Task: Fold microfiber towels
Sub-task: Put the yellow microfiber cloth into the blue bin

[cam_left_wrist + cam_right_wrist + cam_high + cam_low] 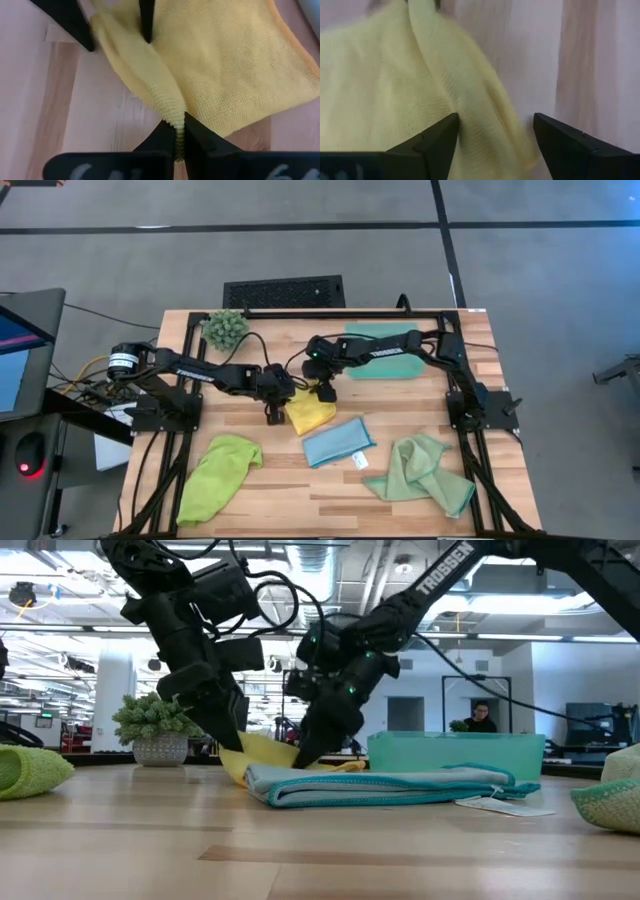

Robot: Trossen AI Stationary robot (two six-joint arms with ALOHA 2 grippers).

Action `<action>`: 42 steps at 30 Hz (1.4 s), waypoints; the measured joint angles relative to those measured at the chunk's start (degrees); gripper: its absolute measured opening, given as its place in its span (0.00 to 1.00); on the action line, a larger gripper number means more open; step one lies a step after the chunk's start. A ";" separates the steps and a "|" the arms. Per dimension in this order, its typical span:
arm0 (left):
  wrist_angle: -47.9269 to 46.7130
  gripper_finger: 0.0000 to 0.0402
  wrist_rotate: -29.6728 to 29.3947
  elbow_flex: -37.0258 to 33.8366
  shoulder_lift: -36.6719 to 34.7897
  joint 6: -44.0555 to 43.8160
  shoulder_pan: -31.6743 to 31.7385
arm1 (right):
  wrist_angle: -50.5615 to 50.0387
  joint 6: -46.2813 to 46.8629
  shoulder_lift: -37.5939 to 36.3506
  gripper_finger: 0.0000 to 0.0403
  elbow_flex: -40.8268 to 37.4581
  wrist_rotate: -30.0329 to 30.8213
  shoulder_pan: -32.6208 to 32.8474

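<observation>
Pinching a ridge of the yellow towel (235,75) mid-table, the left gripper (179,132) is clamped on its edge while the right gripper (495,135) is standing wide apart over the same edge. Folding is seemingly just beginning; next, the right fingers likely need closing on the cloth.

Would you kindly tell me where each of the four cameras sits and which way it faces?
High view: overhead, straight down on table, both arms.
Low view: table height, level across blue towel into the room; both arms.
Left wrist view: behind the left end effector, shut on yellow towel.
Right wrist view: behind the open right end effector, facing it too.
All four share the yellow towel.
</observation>
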 joint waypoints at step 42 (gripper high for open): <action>4.77 0.00 -0.45 27.14 6.00 6.30 1.93 | -29.79 15.38 -42.43 0.03 -16.69 10.93 1.61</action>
